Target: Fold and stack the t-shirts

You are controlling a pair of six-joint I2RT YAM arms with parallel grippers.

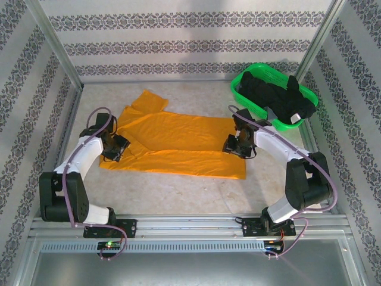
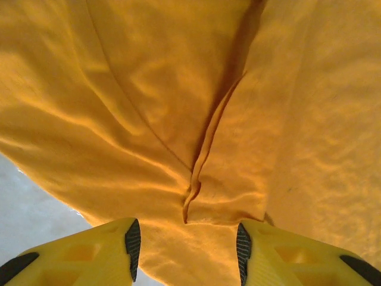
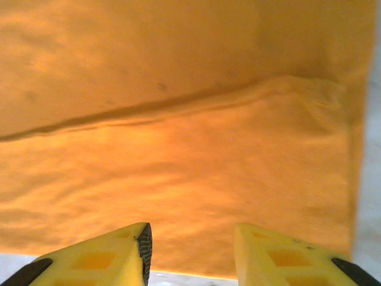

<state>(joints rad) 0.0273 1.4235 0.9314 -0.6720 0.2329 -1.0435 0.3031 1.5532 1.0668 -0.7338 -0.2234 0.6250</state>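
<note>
1. The mustard-orange t-shirt (image 1: 178, 140) lies spread flat on the middle of the worktop (image 1: 178, 196). Its length runs from the left side toward the right side, and one sleeve points at the far edge.
2. A crease runs along the shirt's length, parallel to its near hem. The right wrist view shows this as a raised ridge across the cloth (image 3: 178, 149).
3. The left pincer (image 1: 114, 147) is down at the shirt's left end. In its own camera (image 2: 187, 247) the yellow fingers (image 2: 101, 250) stand moderately apart. Orange cloth (image 2: 178, 119) lies beneath and ahead of them, and nothing is pinched between them.
4. The right pincer (image 1: 238, 146) is down at the shirt's right end. Its camera (image 3: 190, 250) shows the jaws likewise parted and holding nothing, above the near hem, with a strip of pale worktop at the bottom.
5. The black t-shirts (image 1: 274, 95) are heaped in a green mesh basket (image 1: 268, 70) at the far right corner of the worktop. A small pale patch (image 1: 296, 117) shows at the end of the heap nearest the arms.
</note>
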